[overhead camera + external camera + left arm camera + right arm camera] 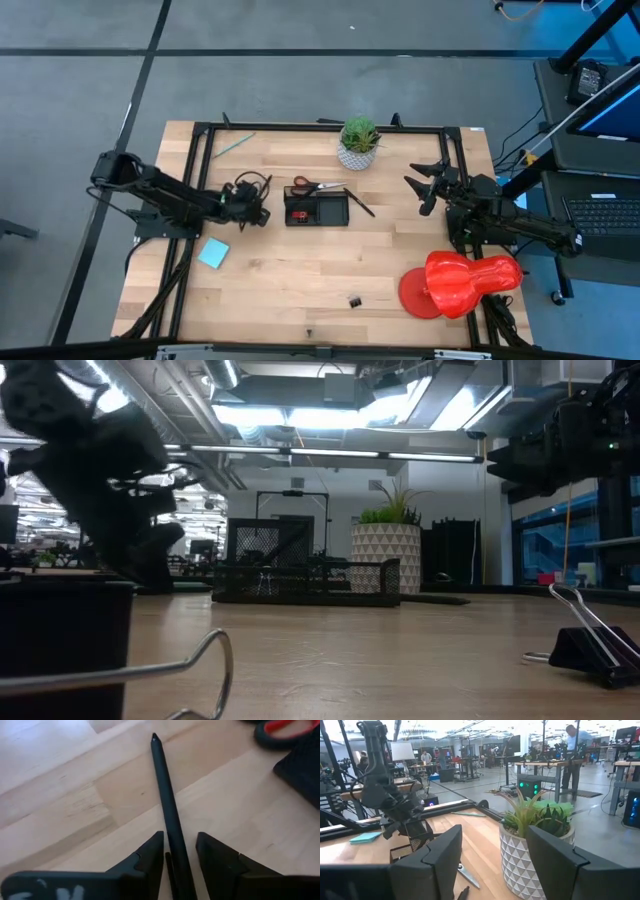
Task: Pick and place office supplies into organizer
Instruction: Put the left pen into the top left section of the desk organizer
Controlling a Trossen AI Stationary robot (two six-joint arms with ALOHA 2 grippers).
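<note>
A thin black pen (pixel 167 800) lies flat on the wooden table. My left gripper (pixel 179 842) is open, tilted down over the pen's near end, with one finger on either side and a narrow gap of wood showing on both. In the high view this gripper (pixel 256 207) is just left of the black organizer (pixel 316 209). Red-handled scissors (pixel 315 186) lie along the organizer's far side. A second dark pen (pixel 359 204) lies to its right. My right gripper (pixel 430 186) waits open and level at the table's right, holding nothing.
A green pencil (pixel 232 143) lies at the far left and a light blue notepad (pixel 213 253) at the near left. A black clip (pixel 354 300) sits near the front edge. The potted plant (pixel 359 142) stands behind the organizer, and a large red object (pixel 460 282) at the near right.
</note>
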